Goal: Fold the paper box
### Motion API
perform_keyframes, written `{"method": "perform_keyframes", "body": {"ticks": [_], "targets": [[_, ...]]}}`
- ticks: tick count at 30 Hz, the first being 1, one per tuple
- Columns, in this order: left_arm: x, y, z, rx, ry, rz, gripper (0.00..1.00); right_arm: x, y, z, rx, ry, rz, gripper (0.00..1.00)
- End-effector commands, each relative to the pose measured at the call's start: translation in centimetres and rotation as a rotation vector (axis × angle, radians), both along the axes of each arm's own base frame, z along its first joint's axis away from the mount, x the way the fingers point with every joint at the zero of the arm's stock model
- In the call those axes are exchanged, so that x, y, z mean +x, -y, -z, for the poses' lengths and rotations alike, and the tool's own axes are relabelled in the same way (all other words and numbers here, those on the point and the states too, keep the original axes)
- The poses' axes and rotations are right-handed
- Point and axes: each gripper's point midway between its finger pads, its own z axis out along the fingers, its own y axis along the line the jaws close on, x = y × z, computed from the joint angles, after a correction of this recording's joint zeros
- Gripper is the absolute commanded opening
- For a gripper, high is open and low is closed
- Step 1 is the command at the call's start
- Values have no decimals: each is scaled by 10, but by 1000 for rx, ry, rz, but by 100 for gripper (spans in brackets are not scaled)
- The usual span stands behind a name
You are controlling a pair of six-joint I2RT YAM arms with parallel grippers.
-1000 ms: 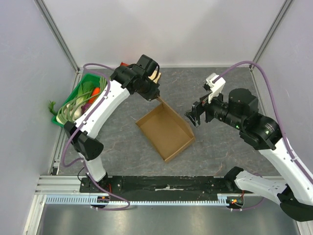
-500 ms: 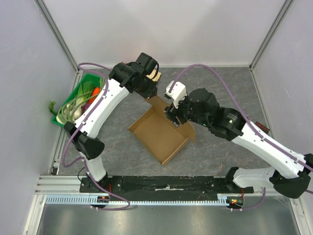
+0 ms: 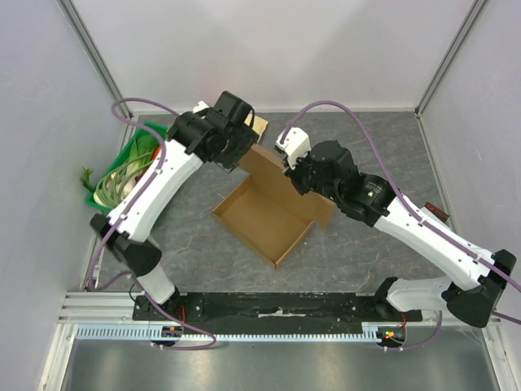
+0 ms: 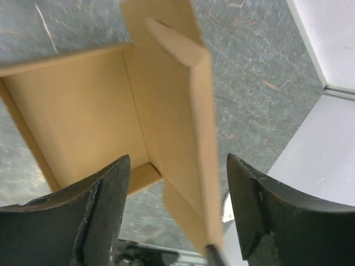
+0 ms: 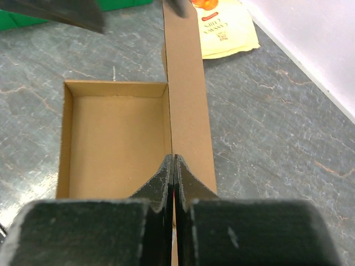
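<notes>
**Long flap runs between the two hands**

The worktop (image 3: 366, 138) holds the open box (image 3: 260, 216) in its middle. The box's long flap (image 5: 186, 83) runs from the right hand (image 5: 174, 166), fingers together at the fold, to the left hand (image 4: 176, 166), fingers apart around its far end.

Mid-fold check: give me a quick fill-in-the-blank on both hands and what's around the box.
The right hand is ___ on a flap of the paper box.
The left hand is ___, straddling a raised flap.
The bin beside the left arm is coloured ___.
Missing words: shut; open; green.
</notes>
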Motion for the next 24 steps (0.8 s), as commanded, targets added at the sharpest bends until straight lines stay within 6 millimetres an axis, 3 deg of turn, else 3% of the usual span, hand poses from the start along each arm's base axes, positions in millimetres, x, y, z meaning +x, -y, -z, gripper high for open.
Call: {"method": "perform_keyframes", "body": {"ticks": [1, 2, 3, 4, 5, 6, 8, 9, 11, 12, 16, 18, 19, 21, 24], "targets": [[-2, -47, -50, 153, 309, 80, 84, 20, 3, -7, 33, 28, -6, 0], [-16, -62, -85, 128, 450, 98, 86, 21, 4, -7, 38, 20, -22, 0], [-20, -71, -46, 266, 443, 199, 87, 24, 5, -8, 41, 15, -24, 0], [-22, -73, -51, 273, 523, 234, 92, 31, 12, -10, 48, 15, -11, 0], [-21, -70, -79, 228, 693, 241, 93, 29, 9, -10, 57, 1, -47, 0], [-38, -77, -70, 260, 766, 316, 93, 29, 9, -10, 63, -2, -55, 0], [-50, -77, -95, 232, 953, 353, 93, 32, 8, -10, 81, -16, -65, 0], [-61, -77, -87, 273, 996, 425, 93, 32, 2, -12, 92, -26, -91, 0], [-61, -75, -80, 329, 1033, 473, 91, 32, -3, -14, 104, -35, -110, 0], [-53, -74, -62, 412, 996, 518, 90, 31, -6, -15, 113, -45, -119, 0], [-27, -60, -21, 573, 877, 663, 87, 29, -9, -21, 134, -48, -139, 0], [-13, -58, -18, 662, 886, 686, 86, 31, -7, -23, 141, -47, -132, 0], [-3, -56, -5, 709, 857, 704, 83, 31, -7, -22, 142, -54, -136, 0], [13, -67, -7, 850, 864, 666, 74, 32, -6, -23, 144, -54, -134, 0], [31, -69, 2, 1018, 895, 702, 72, 31, -7, -22, 145, -64, -139, 0]]}}
